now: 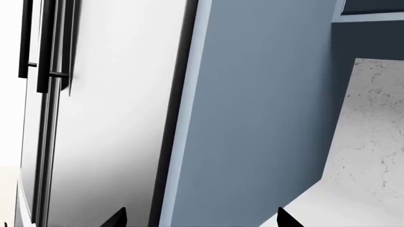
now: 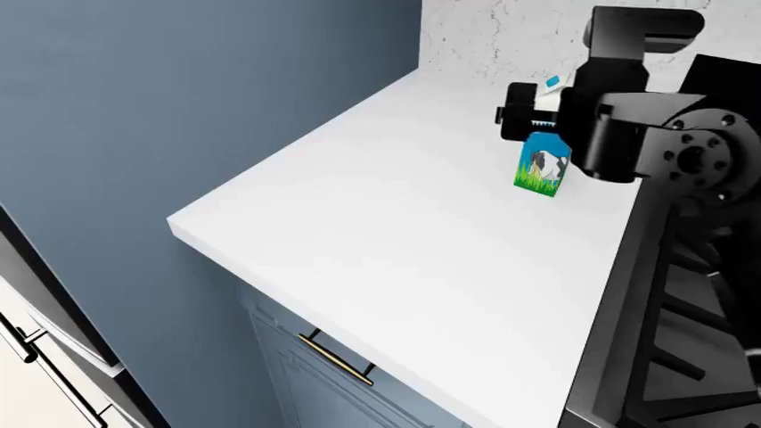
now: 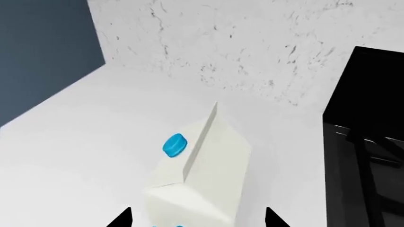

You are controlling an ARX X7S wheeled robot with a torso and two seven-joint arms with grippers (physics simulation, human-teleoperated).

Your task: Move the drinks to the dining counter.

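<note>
- The right gripper (image 3: 197,218) is seen spread wide, its two dark fingertips standing either side of the milk carton (image 3: 200,177), and nothing is pinched yet.
- The left gripper (image 1: 200,218) is also seen spread and empty, pointed at a tall steel appliance (image 1: 107,118) and a blue-grey side panel (image 1: 259,109), well apart from any drink.
- The milk carton is found upright on the white-topped counter (image 2: 393,241), near the speckled back wall (image 3: 252,47), with its blue cap (image 3: 175,144) facing the camera.
- In the head view the cow picture on the carton (image 2: 544,165) is seen just beside the right arm; the can and the bottle cannot be made out.
- For a sound grasp, it is judged that the fingers should be brought lower along the carton's flat sides, below the sloped gable, and closed squarely so it is not tipped.
- A black appliance (image 3: 366,137) stands near the carton and should be cleared on the lift.
- The counter is carried on light-blue cabinets with a brass handle (image 2: 337,357), so this is judged not to be the dining counter, which is not in view.
</note>
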